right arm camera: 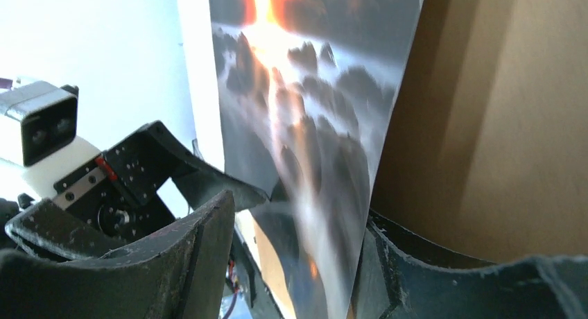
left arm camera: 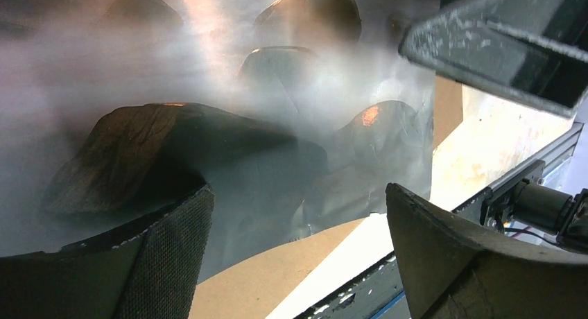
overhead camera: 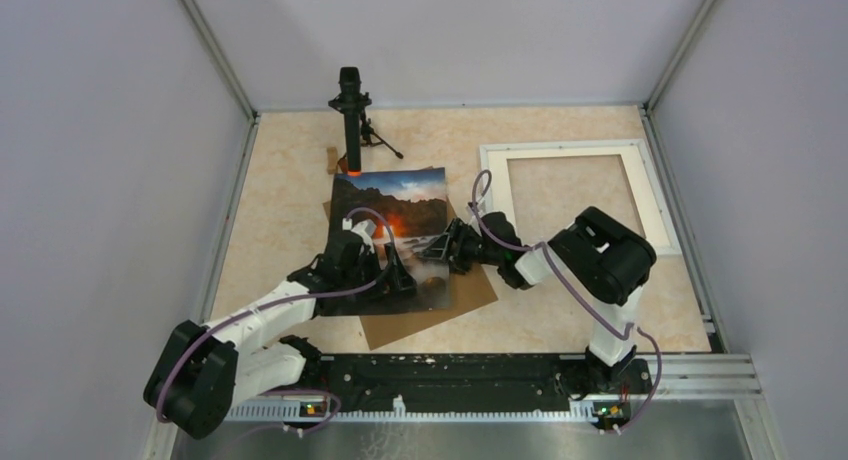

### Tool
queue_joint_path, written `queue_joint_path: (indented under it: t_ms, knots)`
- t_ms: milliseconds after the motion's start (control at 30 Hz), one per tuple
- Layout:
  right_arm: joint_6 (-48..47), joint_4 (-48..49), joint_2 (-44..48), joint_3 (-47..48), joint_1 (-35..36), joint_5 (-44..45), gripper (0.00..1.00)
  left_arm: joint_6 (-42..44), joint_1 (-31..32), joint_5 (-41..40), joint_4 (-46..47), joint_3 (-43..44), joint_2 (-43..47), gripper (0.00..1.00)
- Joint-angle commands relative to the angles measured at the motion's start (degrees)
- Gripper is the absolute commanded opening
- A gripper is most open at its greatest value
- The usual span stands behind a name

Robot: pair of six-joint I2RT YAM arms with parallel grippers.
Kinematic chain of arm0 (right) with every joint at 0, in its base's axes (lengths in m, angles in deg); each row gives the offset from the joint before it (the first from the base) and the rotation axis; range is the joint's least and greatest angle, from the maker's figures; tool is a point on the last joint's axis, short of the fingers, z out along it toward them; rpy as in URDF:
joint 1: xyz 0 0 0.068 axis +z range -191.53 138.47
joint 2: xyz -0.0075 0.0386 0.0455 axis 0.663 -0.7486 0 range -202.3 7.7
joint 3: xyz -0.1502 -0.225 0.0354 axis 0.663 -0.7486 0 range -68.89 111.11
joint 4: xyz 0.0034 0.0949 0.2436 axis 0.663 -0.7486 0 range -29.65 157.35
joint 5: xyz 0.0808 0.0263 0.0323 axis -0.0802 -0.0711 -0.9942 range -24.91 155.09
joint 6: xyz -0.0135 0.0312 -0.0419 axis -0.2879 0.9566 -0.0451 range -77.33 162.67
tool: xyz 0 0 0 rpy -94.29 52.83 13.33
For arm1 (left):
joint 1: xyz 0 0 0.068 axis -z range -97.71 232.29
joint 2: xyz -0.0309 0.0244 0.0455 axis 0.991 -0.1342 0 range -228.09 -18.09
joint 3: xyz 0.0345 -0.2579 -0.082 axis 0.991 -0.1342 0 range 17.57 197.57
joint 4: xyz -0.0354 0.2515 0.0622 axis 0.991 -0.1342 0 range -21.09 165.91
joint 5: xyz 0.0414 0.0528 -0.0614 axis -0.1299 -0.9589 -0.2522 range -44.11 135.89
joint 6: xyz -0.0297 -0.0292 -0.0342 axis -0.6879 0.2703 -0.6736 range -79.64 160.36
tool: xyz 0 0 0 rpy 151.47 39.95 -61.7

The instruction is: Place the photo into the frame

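- Your right gripper (overhead camera: pixel 452 246) has its jaws apart astride the right edge of the photo (overhead camera: pixel 400 202) at picture centre, not clamped; bite too shallow and the sheet slips out.
- Your left gripper (overhead camera: pixel 396 270) is spread wide over the print's lower part; press down there while the right lifts and you will likely crease it.
- Upper right, the frame (overhead camera: pixel 497 185) lies flat, well apart from the print; a sagging sheet could snag its near rail.
- Below centre, the cardboard sheet (overhead camera: pixel 440 315) lies under the print; pinch both and it comes along.
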Motion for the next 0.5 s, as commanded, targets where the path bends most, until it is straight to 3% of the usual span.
queue_joint_path:
  t_ms: [0, 267, 467]
  knots:
    - [-7.9, 0.2, -3.6, 6.6, -1.1, 0.5, 0.56, 1.3, 0.1, -0.8, -1.2, -2.9, 0.0, 0.98]
    - [-16.2, -1.4, -11.2, 17.8, -5.2, -7.7, 0.51, 1.9, 0.1, -0.4, -0.8, -4.4, 1.5, 0.98]
    - [-17.5, -1.6, -14.1, 23.4, -7.9, -15.4, 0.34, 3.1, 0.1, 0.5, -1.5, -4.0, 3.9, 0.98]
